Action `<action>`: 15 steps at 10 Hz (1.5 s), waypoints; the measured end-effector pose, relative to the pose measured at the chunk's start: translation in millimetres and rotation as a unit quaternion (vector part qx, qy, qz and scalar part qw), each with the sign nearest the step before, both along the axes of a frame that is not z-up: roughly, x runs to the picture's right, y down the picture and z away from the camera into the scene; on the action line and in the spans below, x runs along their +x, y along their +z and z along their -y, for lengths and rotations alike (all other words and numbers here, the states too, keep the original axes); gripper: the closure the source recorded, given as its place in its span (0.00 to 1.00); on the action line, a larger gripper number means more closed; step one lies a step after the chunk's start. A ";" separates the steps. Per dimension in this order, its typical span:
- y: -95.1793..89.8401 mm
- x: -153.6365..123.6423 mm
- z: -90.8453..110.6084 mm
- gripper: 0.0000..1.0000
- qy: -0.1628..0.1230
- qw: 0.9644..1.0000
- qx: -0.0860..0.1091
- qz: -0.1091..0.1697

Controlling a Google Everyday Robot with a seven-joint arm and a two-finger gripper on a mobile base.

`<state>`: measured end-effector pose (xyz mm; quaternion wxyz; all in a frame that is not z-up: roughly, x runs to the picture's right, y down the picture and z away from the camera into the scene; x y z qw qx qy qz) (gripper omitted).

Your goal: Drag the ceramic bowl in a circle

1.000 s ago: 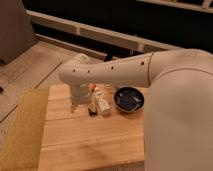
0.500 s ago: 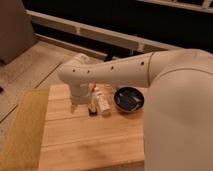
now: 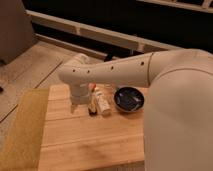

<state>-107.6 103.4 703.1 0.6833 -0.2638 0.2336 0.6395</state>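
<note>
Yellowish mat [image 3: 22,130]: along the left of the wooden table [image 3: 90,145]. Gripper [image 3: 80,106]: raised over table's rear left, jaws spread wide, holding nothing. Small pale container [image 3: 103,105]: just beside it. Ceramic bowl [image 3: 129,99]: rear right, upright, apart from gripper.

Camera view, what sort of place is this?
Likely an indoor lab or test space: a wooden table holding a ceramic bowl, a speckled hard floor, and a pale rail along a dark wall. The gripper is raised over the table, left of the bowl in view.
</note>
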 end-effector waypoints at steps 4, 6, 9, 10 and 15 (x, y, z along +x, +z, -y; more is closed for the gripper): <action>0.0 0.2 0.1 0.35 0.000 1.000 0.000 0.000; 0.0 0.1 0.0 0.35 0.000 1.000 0.000 0.000; 0.0 0.1 0.7 0.35 -0.001 1.000 0.001 0.000; 0.2 0.5 4.4 0.35 0.002 1.000 0.006 0.001; 14.4 45.1 97.7 0.35 -0.022 0.988 0.140 0.056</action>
